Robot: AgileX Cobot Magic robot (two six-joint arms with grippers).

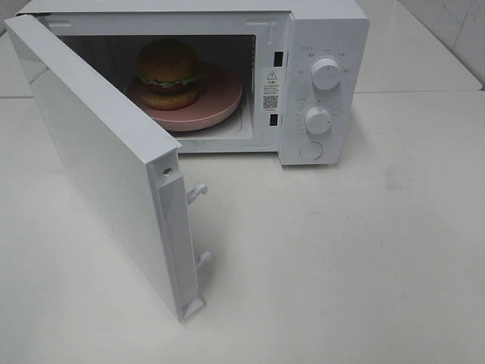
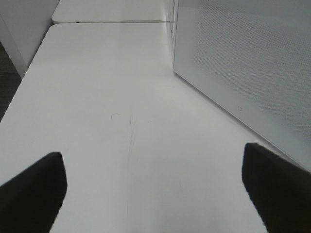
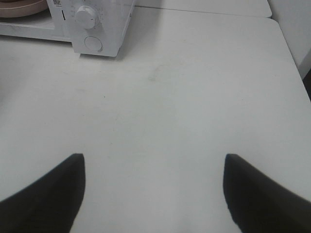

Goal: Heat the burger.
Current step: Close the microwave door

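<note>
Burger (image 1: 168, 72) sits in microwave (image 1: 327, 34); door (image 1: 98, 159) at 9 o'clock wants shutting next. Left end effector (image 2: 151, 151), right end effector (image 3: 153, 156): open, empty.

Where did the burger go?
In the high view, the burger sits on the pink plate inside the microwave, toward the left of the cavity, behind the door, which stands wide open.

My fingers (image 2: 34, 194): matt black. Table (image 1: 341, 250): smooth, matt. Microwave (image 1: 326, 45): smooth plastic, slight sheen. Burger (image 1: 168, 68): glossy bun. Plate (image 1: 216, 102): smooth.
</note>
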